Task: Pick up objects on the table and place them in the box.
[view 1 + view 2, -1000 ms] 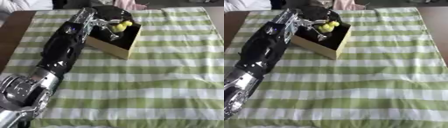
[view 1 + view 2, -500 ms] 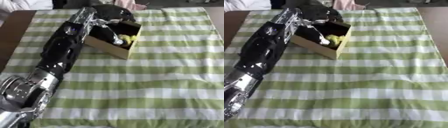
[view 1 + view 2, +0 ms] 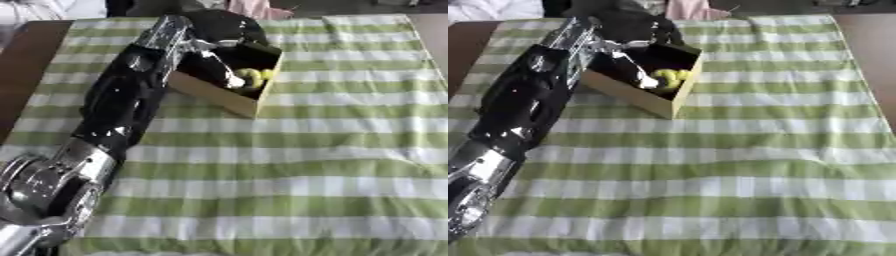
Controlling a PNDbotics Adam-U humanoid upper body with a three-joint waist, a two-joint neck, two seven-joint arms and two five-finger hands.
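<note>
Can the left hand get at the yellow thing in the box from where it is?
Probably yes: the left hand is already open above the open-topped box, near the yellow thing.

Green stripes, black arm, a spot of yellow

The tablecloth (image 3: 332,150) is checked in pale green and white, with broad green bands running across it, and dark brown table (image 3: 22,65) shows bare at its left edge. The box (image 3: 654,100) has tan cardboard walls and a dark inside, where something yellow-green (image 3: 667,77) sits. The robot's left arm (image 3: 122,107) is glossy black, turning to silver metal near the lower corner, and the left hand (image 3: 214,70) over the box is black with pale glints.
</note>
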